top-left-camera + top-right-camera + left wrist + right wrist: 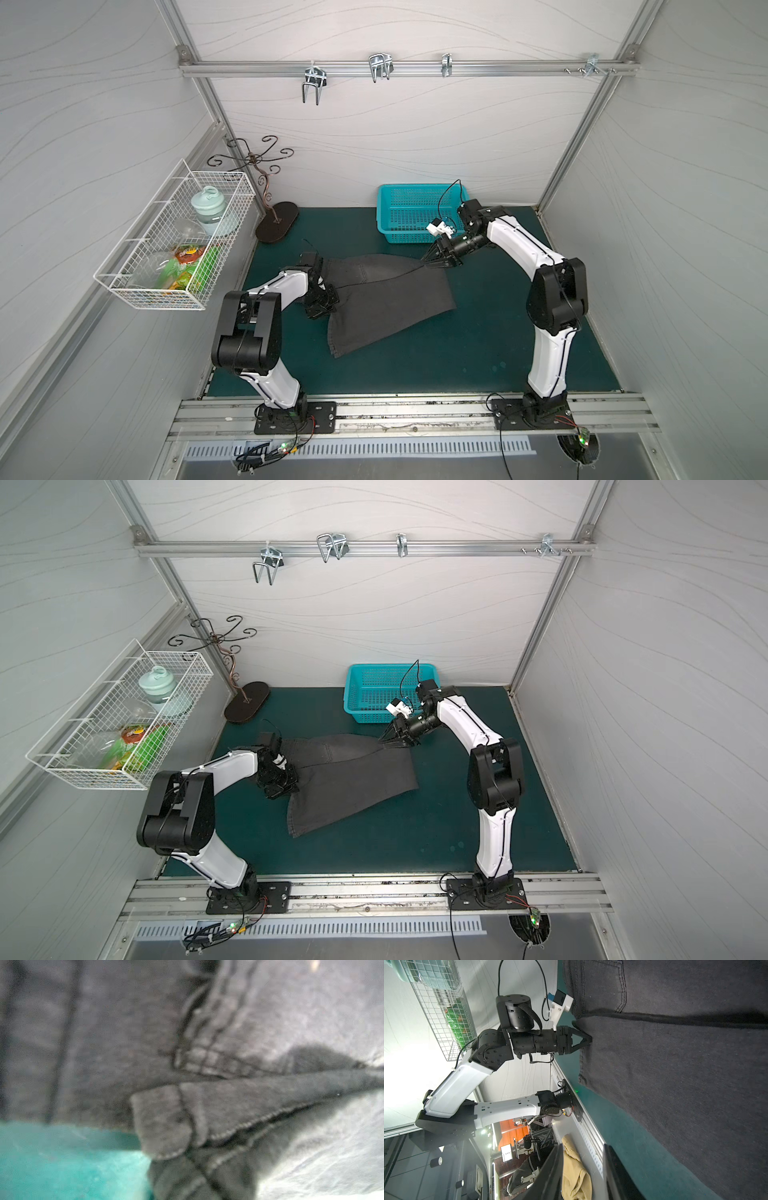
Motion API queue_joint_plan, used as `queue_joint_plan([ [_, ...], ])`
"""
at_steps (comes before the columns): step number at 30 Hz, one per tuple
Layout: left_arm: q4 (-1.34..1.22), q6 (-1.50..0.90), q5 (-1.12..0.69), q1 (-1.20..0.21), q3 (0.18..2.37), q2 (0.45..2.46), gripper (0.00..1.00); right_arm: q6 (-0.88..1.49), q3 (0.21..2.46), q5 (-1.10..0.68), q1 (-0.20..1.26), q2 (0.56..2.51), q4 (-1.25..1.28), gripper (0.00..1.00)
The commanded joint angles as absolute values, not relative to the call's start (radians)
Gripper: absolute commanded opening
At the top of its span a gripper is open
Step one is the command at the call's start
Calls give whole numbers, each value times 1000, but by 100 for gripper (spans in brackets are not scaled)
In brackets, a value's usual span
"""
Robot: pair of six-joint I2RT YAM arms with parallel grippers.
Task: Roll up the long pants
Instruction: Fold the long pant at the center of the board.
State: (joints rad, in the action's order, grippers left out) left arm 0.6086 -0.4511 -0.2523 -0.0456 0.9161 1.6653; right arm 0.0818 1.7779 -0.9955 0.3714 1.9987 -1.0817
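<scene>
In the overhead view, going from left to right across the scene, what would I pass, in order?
White wire basket → scrolled metal stand → long pants → right arm's black elbow.

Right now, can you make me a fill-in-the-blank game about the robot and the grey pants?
1. The left gripper is ___ on an edge of the long pants.
2. The blue plastic basket stands between the pants and the back ___.
3. The white wire basket hangs on the robot's ___ side.
Missing words: shut, wall, left.
</scene>
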Motion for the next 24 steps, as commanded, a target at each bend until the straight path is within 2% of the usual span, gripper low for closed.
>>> queue_joint_plan([
  [1,614,-460,-216,-49,898,1699,0,80,1792,-1008,366,2013,-1098,35],
  [8,777,-494,-139,-59,963,1608,0,84,1798,-1018,366,2016,-1094,35],
  [13,968,-511,-55,-118,1126,1572,0,87,1802,-1029,366,2016,-1089,35],
  [24,1190,-488,111,-248,1450,1671,0,88,1810,-1037,367,2010,-1083,35],
])
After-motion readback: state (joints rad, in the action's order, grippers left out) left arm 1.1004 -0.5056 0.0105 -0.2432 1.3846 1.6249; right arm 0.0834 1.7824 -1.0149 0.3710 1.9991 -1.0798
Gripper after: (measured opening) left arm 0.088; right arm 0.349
